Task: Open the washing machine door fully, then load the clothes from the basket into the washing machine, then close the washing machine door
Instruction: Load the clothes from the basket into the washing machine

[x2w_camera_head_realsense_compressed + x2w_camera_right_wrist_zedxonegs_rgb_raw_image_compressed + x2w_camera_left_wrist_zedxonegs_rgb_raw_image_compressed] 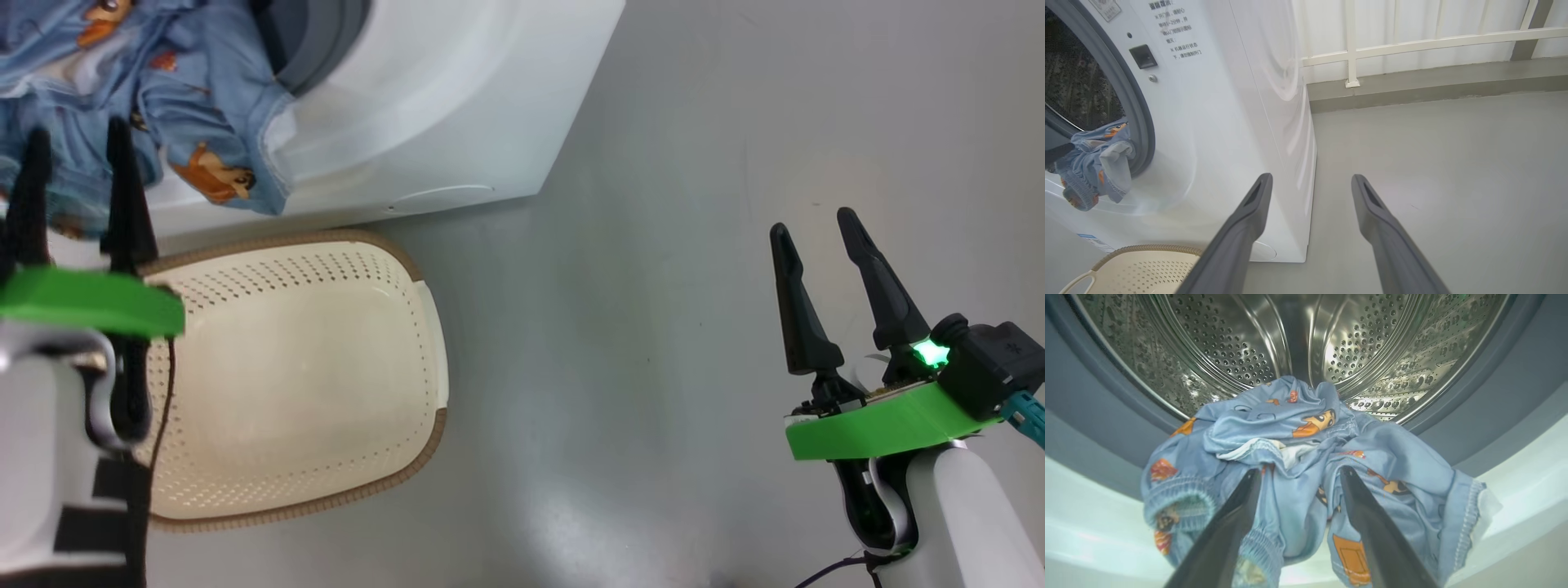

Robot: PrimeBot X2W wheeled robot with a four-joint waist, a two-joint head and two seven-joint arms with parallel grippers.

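Note:
The light blue clothes (204, 98) with orange cartoon figures hang over the lower lip of the washing machine (457, 98) opening, part inside the steel drum (1229, 347) and part outside. My left gripper (77, 131) stands open right in front of the bundle; in the left wrist view its fingertips (1255, 477) rest against the clothes (1298, 428). The cream basket (302, 384) lies empty on the floor below. My right gripper (812, 220) is open over bare floor, far to the right. The door is out of view.
Grey floor (694, 327) spreads to the right of the machine. In the right wrist view, a white railing (1412, 43) on a low curb runs behind the machine (1220, 122). A round cap (1263, 251) sits low on the front, above the basket (1139, 269).

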